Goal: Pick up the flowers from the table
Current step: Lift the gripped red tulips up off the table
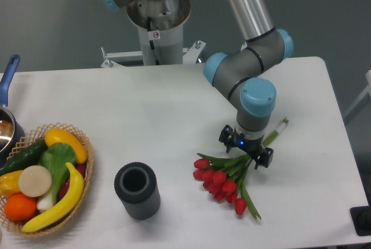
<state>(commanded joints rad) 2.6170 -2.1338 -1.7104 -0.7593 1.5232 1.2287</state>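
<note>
The flowers (219,183), a small bunch of red tulips with green stems and leaves, lie on the white table (145,116) at the front right, buds to the lower left and stems running up to the right. My gripper (246,155) points straight down over the stems, just right of the buds. Its fingers are wide open, on either side of the stems. The bunch looks to be resting on the tabletop.
A dark grey ribbed cylindrical cup (137,190) stands at front centre, left of the flowers. A wicker basket (81,139) of fruit and vegetables sits at the front left. A pot with a blue handle (7,81) is at the left edge. The arm's base (156,23) is behind the table.
</note>
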